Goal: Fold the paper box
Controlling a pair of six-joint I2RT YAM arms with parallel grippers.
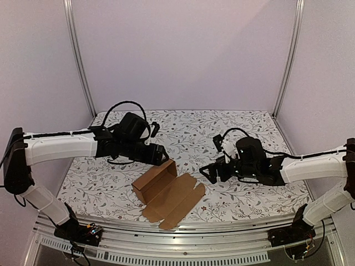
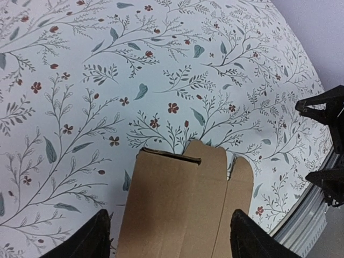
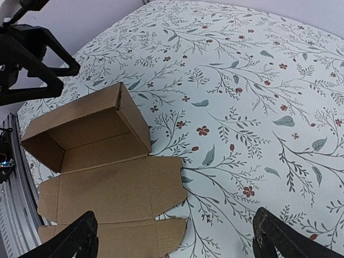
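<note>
The paper box [image 1: 166, 191] is plain brown cardboard, half formed: an open tray with raised walls and a flat lid panel lying toward the near edge. It shows in the right wrist view [image 3: 102, 172] and the left wrist view [image 2: 183, 204]. My left gripper [image 1: 161, 155] is open and empty, hovering just above the box's far wall; its fingertips [image 2: 97, 236] straddle the cardboard without touching. My right gripper [image 1: 212, 173] is open and empty, to the right of the box, its fingertips [image 3: 80, 239] wide apart above the cloth.
A white cloth with a floral print [image 1: 194, 133] covers the table. Plain walls and metal frame posts [image 1: 80, 61] enclose it. A metal rail [image 1: 183, 233] runs along the near edge, close to the lid's tab.
</note>
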